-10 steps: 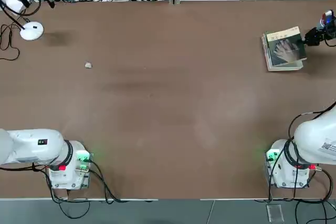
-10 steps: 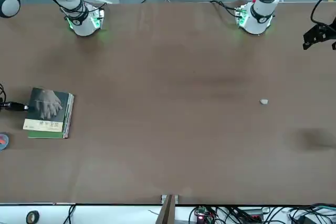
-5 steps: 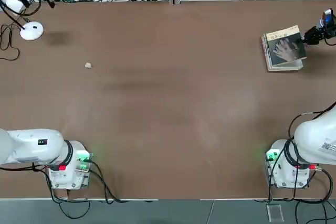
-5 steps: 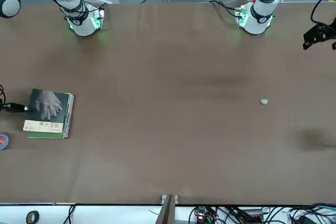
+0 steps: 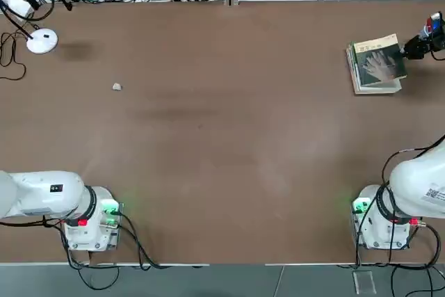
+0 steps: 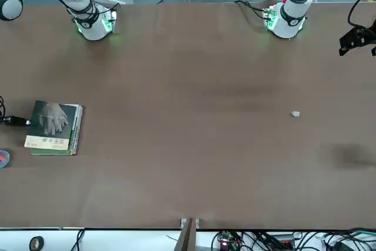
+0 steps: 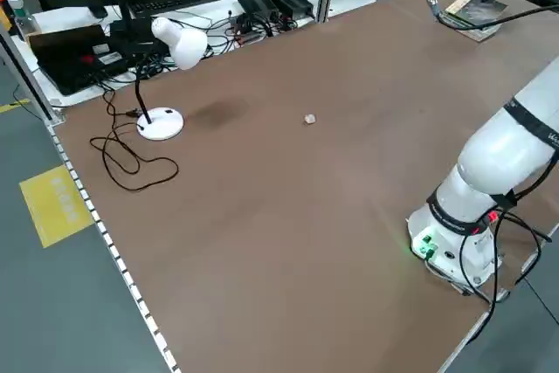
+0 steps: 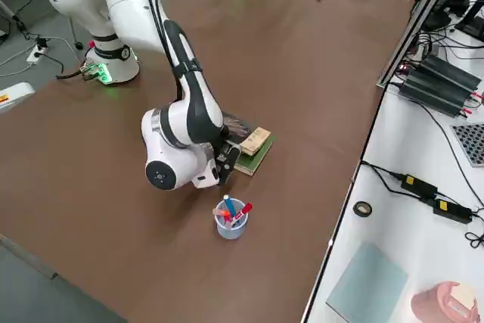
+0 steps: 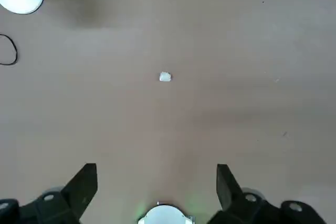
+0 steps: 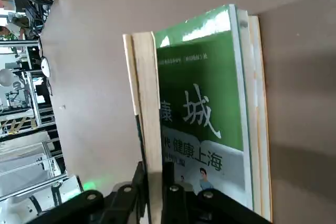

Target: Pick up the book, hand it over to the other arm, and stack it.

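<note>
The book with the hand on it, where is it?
In the top view, the book is at the table's far right, tilted atop the green-and-white book, gripped by the right tool.

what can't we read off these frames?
- Right pincer: shut on the book; top and front views cut the fingers at the frame edge, and the arm blocks them in the right side view.
- Whether the book has fully lifted clear of the green-and-white book: cannot tell.
- Small pale object mid-table: too small to identify.

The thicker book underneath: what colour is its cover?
Green above, white below, on the thicker book; the right wrist view shows it best.
</note>
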Controlling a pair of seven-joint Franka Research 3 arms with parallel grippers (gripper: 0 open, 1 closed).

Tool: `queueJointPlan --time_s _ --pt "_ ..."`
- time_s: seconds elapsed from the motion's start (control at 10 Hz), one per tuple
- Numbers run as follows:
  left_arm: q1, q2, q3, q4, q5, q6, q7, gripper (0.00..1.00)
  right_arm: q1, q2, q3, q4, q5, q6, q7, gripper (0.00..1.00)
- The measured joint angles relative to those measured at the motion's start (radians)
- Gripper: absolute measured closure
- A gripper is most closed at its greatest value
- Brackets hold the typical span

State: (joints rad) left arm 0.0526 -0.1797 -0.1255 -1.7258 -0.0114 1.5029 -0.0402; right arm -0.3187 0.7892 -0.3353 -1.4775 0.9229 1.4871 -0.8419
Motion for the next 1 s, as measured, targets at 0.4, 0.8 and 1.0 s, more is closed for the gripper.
queueJointPlan --time_s 0.4,0.8,1.0 --pt "0.0 0.0 0.0 0.002 0.0 0.0 0.0 0.0 -0.001 0.0 0.0 0.004 0.01 0.022 -0.006 0.85" --pt "0.0 0.0 0.0 0.004 0.0 0.0 0.0 0.0 0.0 0.001 0.001 0.011 0.02 0.036 -0.009 0.85" --pt "0.0 0.0 0.0 0.004 0.0 0.0 0.0 0.0 0.0 0.002 0.002 0.013 0.021 0.036 -0.011 0.85"
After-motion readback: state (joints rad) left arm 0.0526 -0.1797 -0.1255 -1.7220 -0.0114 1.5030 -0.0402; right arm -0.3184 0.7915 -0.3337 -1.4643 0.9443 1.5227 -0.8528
